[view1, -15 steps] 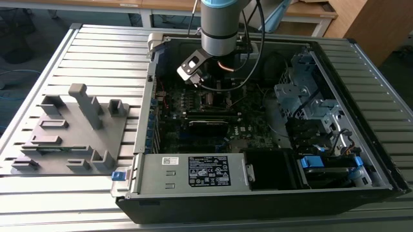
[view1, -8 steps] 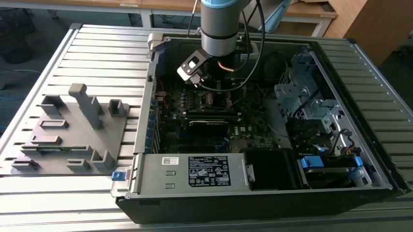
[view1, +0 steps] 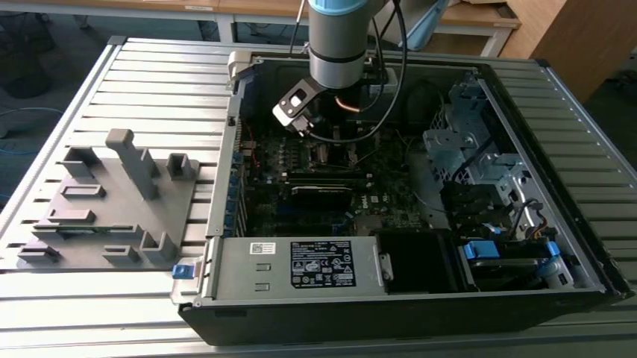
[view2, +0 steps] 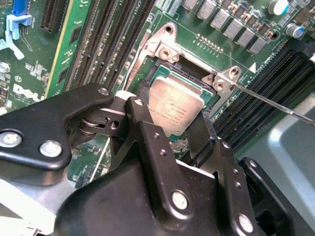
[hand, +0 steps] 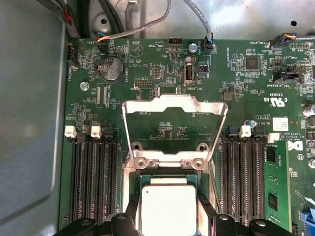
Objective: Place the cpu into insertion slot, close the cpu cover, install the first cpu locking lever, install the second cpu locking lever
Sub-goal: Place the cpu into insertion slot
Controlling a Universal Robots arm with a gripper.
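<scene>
My gripper (view1: 318, 130) reaches down into the open computer case over the motherboard. In both wrist views the cpu (hand: 170, 209), a silver-grey square, lies flat in the insertion slot (hand: 130, 186). The black fingers (view2: 144, 93) stand against two opposite sides of the cpu (view2: 176, 105), so the gripper (view2: 172, 112) looks shut on it. The cpu cover (hand: 172, 102) is swung open, lying back from its hinge beyond the slot, with the board visible through its window. A thin locking lever (view2: 275, 104) sticks out from one corner of the slot, unlatched.
Rows of black memory slots (hand: 91, 177) flank the socket on both sides. Cables (hand: 197, 19) hang over the board's far edge. A power supply (view1: 298, 265) and drive cage (view1: 468, 149) crowd the case. A grey fixture (view1: 110, 201) stands on the table at the exterior view's left.
</scene>
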